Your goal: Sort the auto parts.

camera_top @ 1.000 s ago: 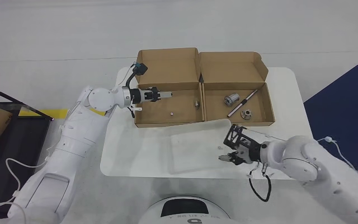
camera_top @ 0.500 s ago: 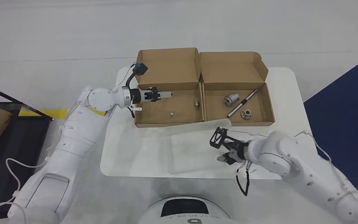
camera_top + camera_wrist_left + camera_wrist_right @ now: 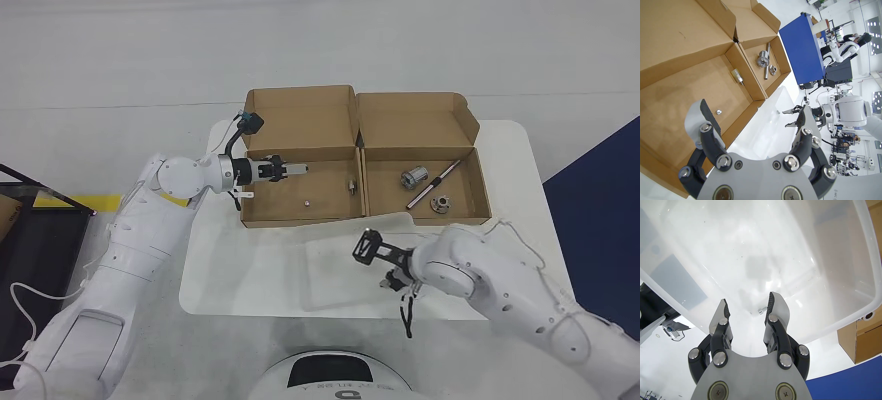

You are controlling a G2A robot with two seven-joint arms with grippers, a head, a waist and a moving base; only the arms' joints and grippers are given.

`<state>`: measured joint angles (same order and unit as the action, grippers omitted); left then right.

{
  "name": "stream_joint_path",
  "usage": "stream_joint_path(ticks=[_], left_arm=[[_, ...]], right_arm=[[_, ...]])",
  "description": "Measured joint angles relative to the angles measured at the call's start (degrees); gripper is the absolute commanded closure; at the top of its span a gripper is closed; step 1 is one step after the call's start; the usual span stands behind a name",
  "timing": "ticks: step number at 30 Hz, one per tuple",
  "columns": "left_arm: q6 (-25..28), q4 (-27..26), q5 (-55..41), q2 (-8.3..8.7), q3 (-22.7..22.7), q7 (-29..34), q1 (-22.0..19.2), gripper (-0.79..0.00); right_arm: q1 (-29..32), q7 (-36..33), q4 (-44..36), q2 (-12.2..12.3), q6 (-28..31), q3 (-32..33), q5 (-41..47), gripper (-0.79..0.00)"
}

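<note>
My left gripper (image 3: 295,170) (image 3: 753,106) hangs open over the left cardboard box (image 3: 262,205), holding nothing. A small bolt (image 3: 718,112) and a stepped metal part (image 3: 737,76) lie on that box's floor. The right box (image 3: 478,185) holds a metal hub (image 3: 414,177), a rod (image 3: 432,185) and a flange (image 3: 441,204). My right gripper (image 3: 368,249) (image 3: 748,298) is open just above the white tray (image 3: 871,275), near its right end. A small screw (image 3: 761,310) lies on the tray floor close beside one fingertip, untouched.
The two boxes stand side by side at the back of the white table (image 3: 515,150), lids open backward. The tray (image 3: 325,285) lies in front of them. A blue partition (image 3: 600,170) stands past the table's right edge.
My right gripper has moved left from the table's front right to over the tray, still open. The left arm has kept still.
</note>
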<state>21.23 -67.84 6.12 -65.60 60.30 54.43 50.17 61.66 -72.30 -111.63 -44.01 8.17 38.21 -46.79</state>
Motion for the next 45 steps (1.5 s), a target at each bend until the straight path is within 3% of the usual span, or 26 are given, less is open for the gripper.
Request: stream_joint_path(ticks=[18,24,35,45], left_arm=[[0.0,0.0,0.0,0.0,0.0,0.0,0.0,-0.785],[0.0,0.0,0.0,0.0,0.0,0.0,0.0,-0.785],[0.0,0.0,0.0,0.0,0.0,0.0,0.0,-0.785],[0.0,0.0,0.0,0.0,0.0,0.0,0.0,-0.785]], right_arm=[[-4.1,-6.7,5.5,-3.7,-0.3,-4.2,0.2,-0.456],[-6.5,-10.6,8.2,-5.6,-0.6,-7.5,-2.6,-0.388],[-9.7,-14.1,12.9,-9.6,-3.1,-12.2,-6.7,-0.36],[-9.3,-14.3,12.7,-10.4,-3.1,-11.7,-7.7,-0.36]])
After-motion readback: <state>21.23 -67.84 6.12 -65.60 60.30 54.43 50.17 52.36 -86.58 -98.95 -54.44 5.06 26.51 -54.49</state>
